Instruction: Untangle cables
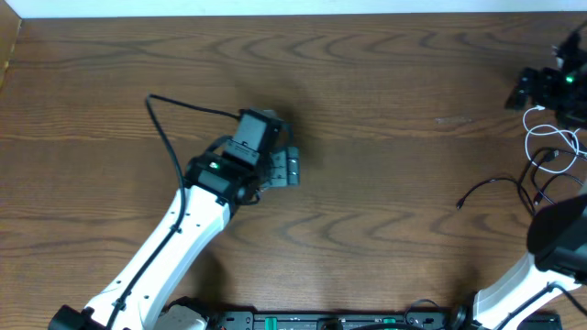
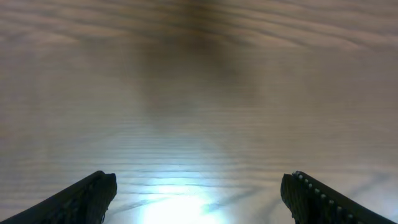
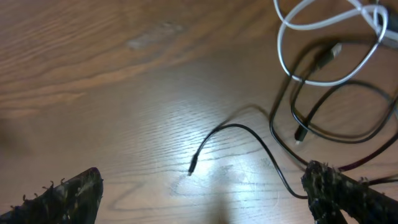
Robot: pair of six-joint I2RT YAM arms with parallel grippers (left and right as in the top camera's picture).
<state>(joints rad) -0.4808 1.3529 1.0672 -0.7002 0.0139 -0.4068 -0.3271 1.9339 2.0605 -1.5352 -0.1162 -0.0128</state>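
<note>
The cables lie bunched at the table's right edge: a looped white cable (image 1: 550,137) and thin black cables (image 1: 500,181). One loose black plug end (image 1: 460,203) points left. In the right wrist view the white loops (image 3: 281,59) overlap black loops (image 3: 348,140), and the loose black plug (image 3: 193,167) lies between my fingers, lower down. My right gripper (image 3: 202,175) is open, empty and above the table; overhead shows only its dark wrist (image 1: 559,234). My left gripper (image 1: 286,170) (image 2: 199,182) is open and empty over bare wood at mid-table, far from the cables.
My right gripper's black wrist with a green light (image 1: 550,87) hangs at the far right edge, just beyond the white loops. The left arm's own thick black wire (image 1: 170,137) arcs over the table at the left. The wooden table (image 1: 367,82) is brown.
</note>
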